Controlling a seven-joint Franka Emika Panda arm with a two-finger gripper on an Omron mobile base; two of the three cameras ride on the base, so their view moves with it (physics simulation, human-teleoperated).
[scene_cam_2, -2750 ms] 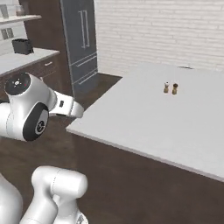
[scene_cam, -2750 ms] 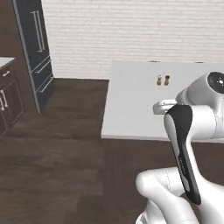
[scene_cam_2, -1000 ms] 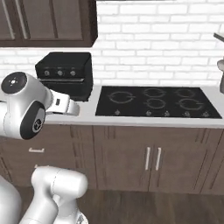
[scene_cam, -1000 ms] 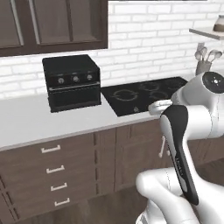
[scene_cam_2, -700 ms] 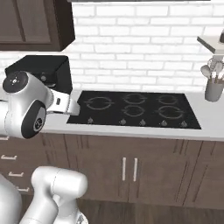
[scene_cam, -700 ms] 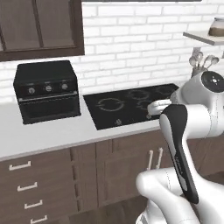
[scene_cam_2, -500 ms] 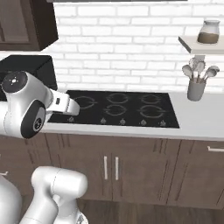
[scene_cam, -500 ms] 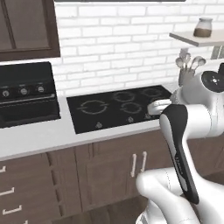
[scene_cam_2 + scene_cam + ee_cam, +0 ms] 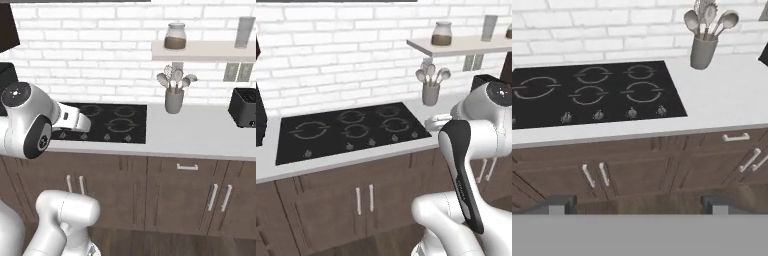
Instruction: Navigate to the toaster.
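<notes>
The gripper (image 9: 637, 204) hangs empty and spread wide, its two dark fingertips (image 9: 561, 204) at the bottom of the hand view, well apart, aimed down at the cabinet fronts (image 9: 642, 170) below the white counter (image 9: 722, 100). Past them lies the black cooktop (image 9: 592, 92), and to its right a grey utensil holder (image 9: 702, 51) stands against the brick wall.

The toaster (image 9: 244, 107) — a small dark box — sits on the counter at the far right of the right base view, under a wall shelf (image 9: 200, 50), well apart from the utensil holder.

To finish the drive well, the base should probably slide right along the counter until the toaster is centred ahead, arm kept tucked. Whether a broad face or a narrow end is turned toward the room, and so which way the long axis runs, can't be told from here — slots and knob can be made out.
</notes>
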